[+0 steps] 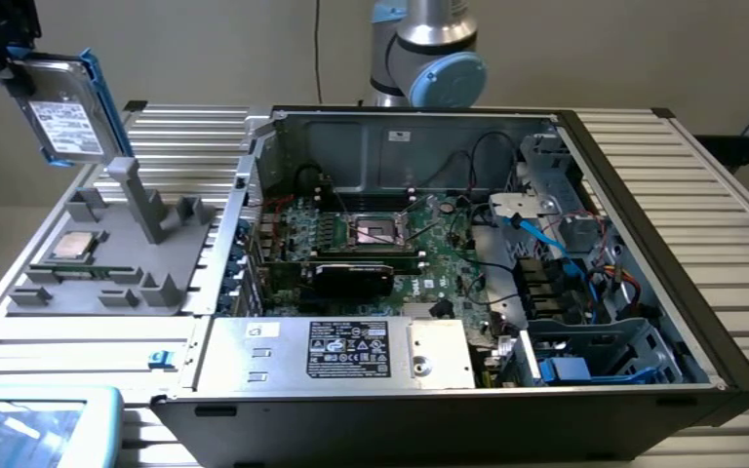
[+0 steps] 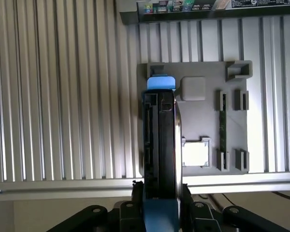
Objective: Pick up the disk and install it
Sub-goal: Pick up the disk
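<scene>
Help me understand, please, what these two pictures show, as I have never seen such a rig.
This is a robot arm working beside an open computer case on a ribbed metal table. One picture comes from a camera standing off the arm; the other from a camera on the arm's wrist, looking past its gripper. The gripper is closed on the disk, a grey hard drive in a blue carrier, and holds it in the air above a grey holder tray. A small silver processor chip lies on that tray. In the wrist view you see the disk edge-on, with the tray beyond it.
</scene>
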You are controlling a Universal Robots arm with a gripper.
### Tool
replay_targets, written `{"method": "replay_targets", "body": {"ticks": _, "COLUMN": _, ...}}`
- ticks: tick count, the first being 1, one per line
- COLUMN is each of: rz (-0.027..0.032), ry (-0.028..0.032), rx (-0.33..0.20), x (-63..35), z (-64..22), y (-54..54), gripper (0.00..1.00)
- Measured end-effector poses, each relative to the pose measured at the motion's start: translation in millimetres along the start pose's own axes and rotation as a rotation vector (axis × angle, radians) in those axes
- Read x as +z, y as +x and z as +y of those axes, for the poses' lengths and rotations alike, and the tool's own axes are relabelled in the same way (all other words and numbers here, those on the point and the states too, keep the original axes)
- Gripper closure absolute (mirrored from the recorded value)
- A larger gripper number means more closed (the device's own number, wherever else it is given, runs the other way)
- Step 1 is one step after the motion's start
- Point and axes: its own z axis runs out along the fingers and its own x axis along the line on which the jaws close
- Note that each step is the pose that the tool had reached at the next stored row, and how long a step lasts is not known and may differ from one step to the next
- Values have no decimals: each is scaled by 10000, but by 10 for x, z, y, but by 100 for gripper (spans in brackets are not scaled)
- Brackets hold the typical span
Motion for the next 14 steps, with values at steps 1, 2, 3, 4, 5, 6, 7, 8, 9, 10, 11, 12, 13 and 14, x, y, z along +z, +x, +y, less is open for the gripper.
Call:
{"method": "replay_targets", "body": {"ticks": 1, "rz": 0, "ry": -5, "rx": 1, "x": -45, "z": 0, "y": 2, "gripper": 63}}
{"method": "replay_targets", "body": {"ticks": 2, "rz": 1, "ry": -11, "rx": 1, "x": -89, "z": -1, "y": 3, "gripper": 63}}
{"method": "replay_targets", "body": {"ticks": 3, "rz": 1, "ry": -17, "rx": 1, "x": -136, "z": 0, "y": 5, "gripper": 63}}
{"method": "replay_targets", "body": {"ticks": 4, "rz": 1, "ry": -20, "rx": 1, "x": -181, "z": 1, "y": 5, "gripper": 63}}
{"method": "replay_targets", "body": {"ticks": 5, "rz": 1, "ry": -19, "rx": 1, "x": -216, "z": 4, "y": 7, "gripper": 63}}
{"method": "replay_targets", "body": {"ticks": 6, "rz": 1, "ry": -21, "rx": 2, "x": -240, "z": 8, "y": 7, "gripper": 63}}
{"method": "replay_targets", "body": {"ticks": 7, "rz": 1, "ry": -20, "rx": 2, "x": -258, "z": 14, "y": 8, "gripper": 63}}
{"method": "replay_targets", "body": {"ticks": 8, "rz": 1, "ry": -20, "rx": 1, "x": -274, "z": 22, "y": 8, "gripper": 63}}
{"method": "replay_targets", "body": {"ticks": 9, "rz": 2, "ry": -21, "rx": 1, "x": -288, "z": 33, "y": 9, "gripper": 63}}
{"method": "replay_targets", "body": {"ticks": 10, "rz": 2, "ry": -22, "rx": 0, "x": -301, "z": 48, "y": 10, "gripper": 63}}
{"method": "replay_targets", "body": {"ticks": 11, "rz": 1, "ry": -20, "rx": 0, "x": -313, "z": 71, "y": 11, "gripper": 63}}
{"method": "replay_targets", "body": {"ticks": 12, "rz": 0, "ry": -15, "rx": 1, "x": -323, "z": 97, "y": 13, "gripper": 63}}
{"method": "replay_targets", "body": {"ticks": 13, "rz": 0, "ry": -5, "rx": 1, "x": -331, "z": 120, "y": 14, "gripper": 63}}
{"method": "replay_targets", "body": {"ticks": 14, "rz": -1, "ry": 5, "rx": 1, "x": -339, "z": 144, "y": 16, "gripper": 63}}
